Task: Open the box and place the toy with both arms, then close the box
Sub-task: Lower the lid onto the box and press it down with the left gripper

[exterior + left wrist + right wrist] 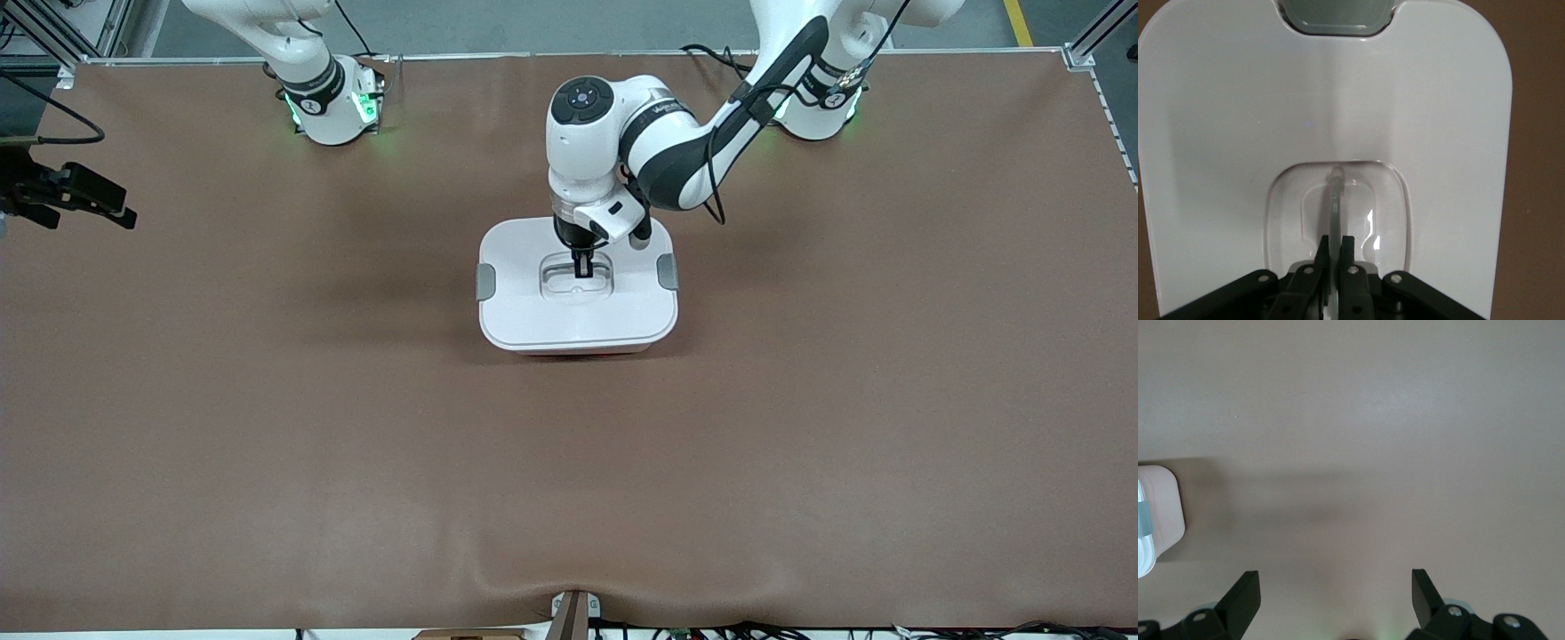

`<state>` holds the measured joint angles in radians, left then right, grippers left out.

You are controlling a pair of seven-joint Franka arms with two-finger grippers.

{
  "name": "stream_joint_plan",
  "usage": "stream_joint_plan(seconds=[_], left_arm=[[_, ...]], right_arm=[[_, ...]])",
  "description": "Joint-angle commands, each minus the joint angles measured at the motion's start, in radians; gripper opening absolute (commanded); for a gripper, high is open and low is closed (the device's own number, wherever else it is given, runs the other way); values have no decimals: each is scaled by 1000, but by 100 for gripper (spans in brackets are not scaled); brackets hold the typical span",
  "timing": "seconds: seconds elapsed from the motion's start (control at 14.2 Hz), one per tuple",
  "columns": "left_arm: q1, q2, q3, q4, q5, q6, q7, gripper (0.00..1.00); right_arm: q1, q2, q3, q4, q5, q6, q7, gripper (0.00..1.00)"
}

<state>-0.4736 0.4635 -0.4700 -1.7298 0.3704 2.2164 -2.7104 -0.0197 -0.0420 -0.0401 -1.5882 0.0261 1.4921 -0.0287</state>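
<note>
Box (pixel 578 307) is sitting mid-desk (pixel 267 427) with its lid (pixel 1238 133) on and no toy showing. Left gripper (pixel 1335 257) is pinching the lid handle (pixel 1335 200), jaws narrow. Right gripper (pixel 1335 593) is waiting, jaws wide, over bare desk; whether the lid is coming off or has just gone back on cannot be told.

A wide table (pixel 267 427) fills almost the whole front view, covered by a matt brown sheet that lies smooth except for a soft ripple near the front camera's edge, where the sheet bulges around a small metal bracket (pixel 573 609). A thin pale rim (pixel 533 56) runs along the table's edge nearest the bases, ending in metal corner fittings. Past that rim lies a grey floor (pixel 551 22) — marked with a short yellow stripe (pixel 1019 22). Aluminium frame struts (pixel 1098 27) stand at the corners. Dark cables (pixel 729 629) trail along the table's lowest edge in that view. The light is even and diffuse — shadows on the sheet are soft.
</note>
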Motion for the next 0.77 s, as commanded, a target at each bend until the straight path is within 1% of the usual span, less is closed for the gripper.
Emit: stream_joint_plan(seconds=[0.0, 0.56, 0.7], left_arm=[[-3, 12, -4, 10, 31, 6, -32, 0], [-3, 9, -4, -20, 35, 6, -22, 0], [-3, 6, -4, -37, 61, 6, -23, 0]], right_arm=[[-25, 11, 12, 24, 5, -16, 10, 100], [-45, 11, 12, 24, 3, -30, 9, 100], [-49, 11, 12, 24, 2, -41, 7, 100]])
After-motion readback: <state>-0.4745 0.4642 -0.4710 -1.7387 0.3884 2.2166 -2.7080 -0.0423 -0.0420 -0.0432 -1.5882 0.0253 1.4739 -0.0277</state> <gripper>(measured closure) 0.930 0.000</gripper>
